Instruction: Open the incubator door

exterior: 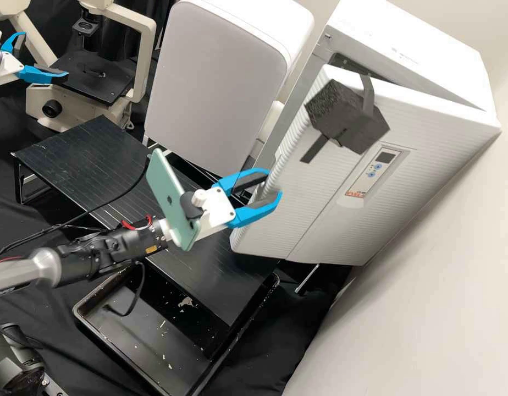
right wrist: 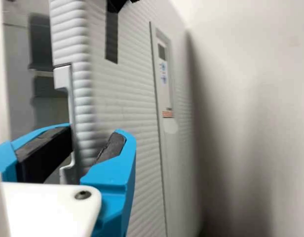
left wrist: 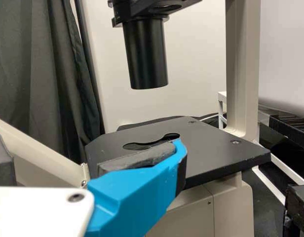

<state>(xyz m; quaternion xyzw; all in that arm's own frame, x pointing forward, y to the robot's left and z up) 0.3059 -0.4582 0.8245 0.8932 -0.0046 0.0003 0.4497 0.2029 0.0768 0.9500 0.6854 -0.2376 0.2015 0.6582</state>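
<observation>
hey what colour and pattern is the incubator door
The incubator door is white, ribbed with parallel ridges; the right wrist view shows it best.

In the high view, a cream-coloured metal microscope [exterior: 145,63] stands at the far left, with a flat black stage [exterior: 108,82] and a round black knob [exterior: 51,108] low on its body. A black cylinder [left wrist: 147,54] hangs above the stage (a stout one, in the left wrist view). Beside the microscope rises a rounded white housing with a broad pale grey face [exterior: 210,82]. Nearer are a long black slatted tabletop [exterior: 72,159] and a black rectangular tray [exterior: 149,341], its floor flecked white (chipped paint, by the look).
</observation>
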